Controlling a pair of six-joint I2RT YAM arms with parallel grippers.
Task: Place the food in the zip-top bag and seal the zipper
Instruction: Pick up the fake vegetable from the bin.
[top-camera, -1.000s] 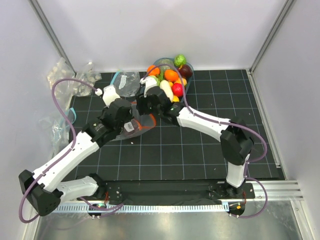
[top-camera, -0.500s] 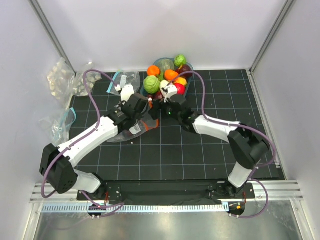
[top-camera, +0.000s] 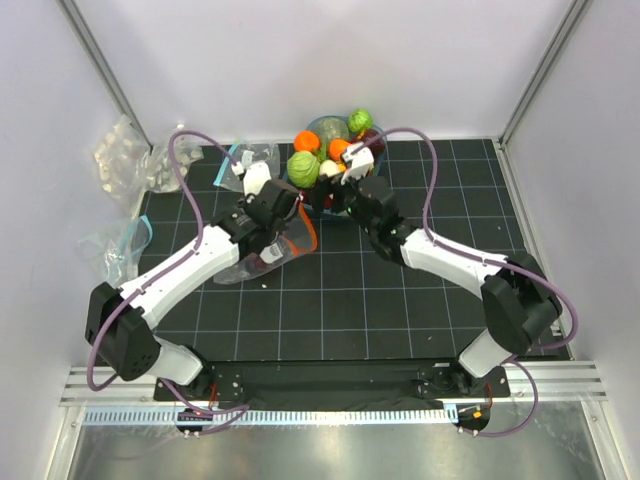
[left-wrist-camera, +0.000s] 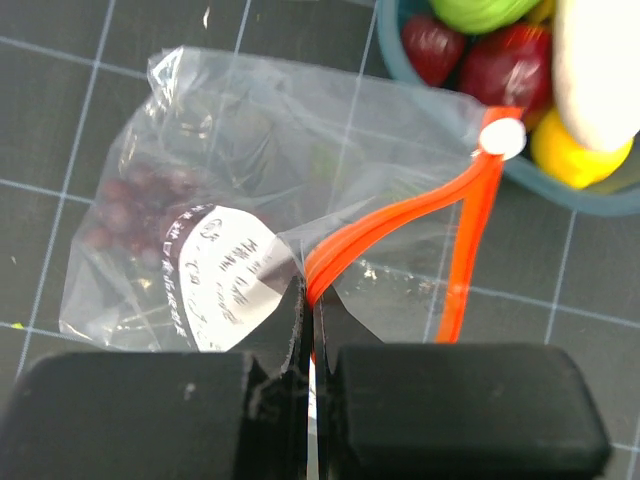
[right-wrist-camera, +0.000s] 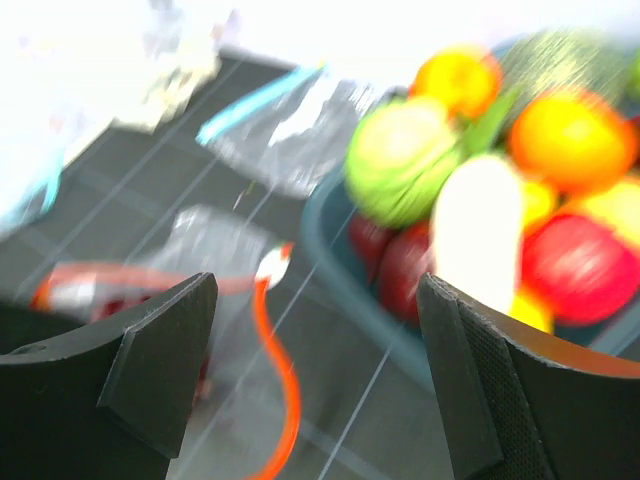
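Swinging away from the pouch since a second ago, the right arm is now reaching over the teal bowl (top-camera: 322, 123), and its right end effector (top-camera: 340, 180) is hanging with fingers spread wide just above the near rim, gripping nothing. The food is sitting heaped in that bowl: a green cabbage (right-wrist-camera: 400, 160), a white oblong vegetable (right-wrist-camera: 478, 235), an orange (right-wrist-camera: 570, 125), a red apple (right-wrist-camera: 580, 270) and a yellow lemon (left-wrist-camera: 575, 155) are all showing.

The left end effector (left-wrist-camera: 310, 300) is pinching the zipper (left-wrist-camera: 400, 215), its fingers pressed together on the orange-red strip and lifting it into a fold. The zip-top bag (left-wrist-camera: 200, 180) is lying on the black gridded worktop (top-camera: 400, 300) just beside the bowl, with its mouth turned towards it, and purple grapes (left-wrist-camera: 130, 200) are resting inside, behind a white label (left-wrist-camera: 225, 275). A second clear bag with a teal strip (top-camera: 250, 155) is lying behind it, near the back wall.
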